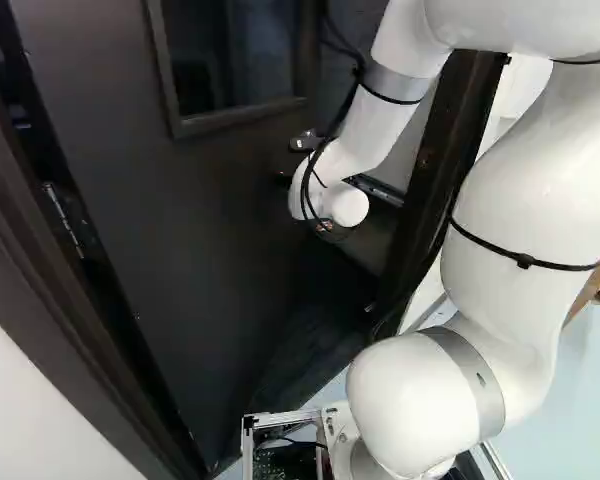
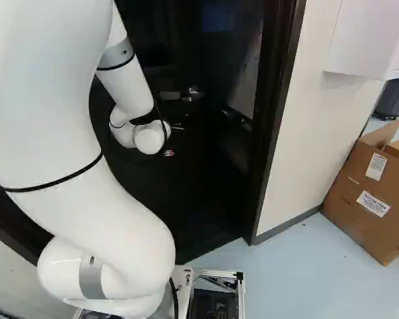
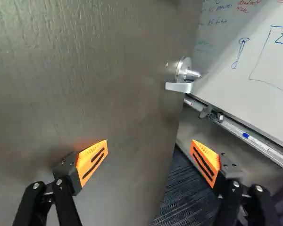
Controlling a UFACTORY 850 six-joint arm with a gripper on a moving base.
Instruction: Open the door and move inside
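Pincer [image 3: 149, 149], wrist view: the fingers are spread wide and nothing is gripped. The handle [image 3: 179, 87] is seen ahead, near the free edge of the door [image 3: 85, 70], a whiteboard [image 3: 245, 52] beyond. Left base view: the door is shown partly open, with the arm's wrist [image 1: 325, 195] near its face (a push, it is judged, is called for). Force is best applied near the free edge, with neither finger hooked round it. Right base view: the frame [image 2: 274, 126] must be cleared before the base is driven inside.
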